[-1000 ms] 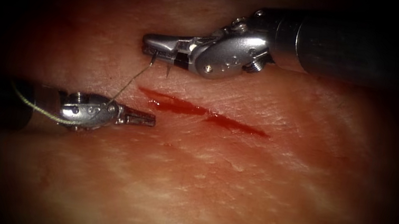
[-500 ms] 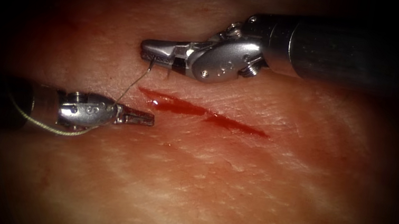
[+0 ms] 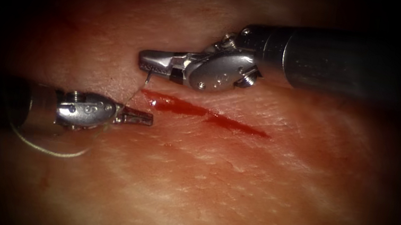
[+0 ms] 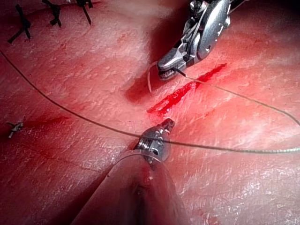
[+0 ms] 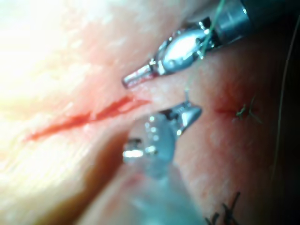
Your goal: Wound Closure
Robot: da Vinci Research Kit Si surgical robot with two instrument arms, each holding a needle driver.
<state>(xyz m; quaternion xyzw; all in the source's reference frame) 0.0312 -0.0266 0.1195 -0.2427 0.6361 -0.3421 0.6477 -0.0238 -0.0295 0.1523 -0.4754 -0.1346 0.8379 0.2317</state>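
Left tool (image 3: 136, 116): we are seeing it lying low on the cut's left, jaws drawn together to a narrow tip just short of the cut's end; whether thread is caught in them we cannot tell.
Thread (image 3: 47, 149): it is curling in a pale loop beneath the left shaft and rising past the left tool to the needle.
Needle (image 3: 149, 75): we are finding it clamped near its thread end in the right tool (image 3: 154, 61), hanging beneath the jaws just above the cut's left end, apparently not in the tissue (image 3: 231, 187); we judge it is being held poised there for a bite.
Cut (image 3: 206, 112): it is lying open, with red fluid (image 3: 169, 103) along it, between the two tools.
Left wrist view: it is giving us the needle's pale curve (image 4: 151, 80) and the thread's long run (image 4: 225, 147) across the tissue.
Right wrist view: it is showing dark stitches (image 5: 246, 112) beside the tools.
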